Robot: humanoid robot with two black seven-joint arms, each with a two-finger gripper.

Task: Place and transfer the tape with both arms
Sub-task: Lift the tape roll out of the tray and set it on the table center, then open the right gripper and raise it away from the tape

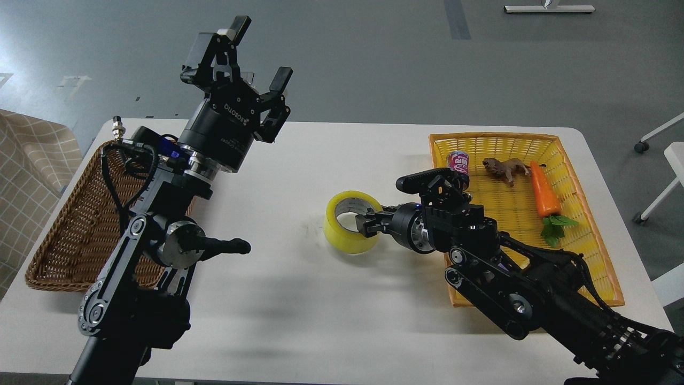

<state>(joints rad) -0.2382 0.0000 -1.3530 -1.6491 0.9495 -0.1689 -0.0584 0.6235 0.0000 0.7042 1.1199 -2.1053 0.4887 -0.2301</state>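
Observation:
The tape, a yellow roll with a grey-brown core, stands tilted at the middle of the white table, low over it or touching it. My right gripper comes in from the right and is shut on the roll's right wall, one finger inside the ring and one outside. My left gripper is raised high over the table's far left part, fingers spread open and empty, well apart from the tape.
A brown wicker basket lies at the left edge, partly behind my left arm. A yellow basket at the right holds a small can, a toy animal and a carrot.

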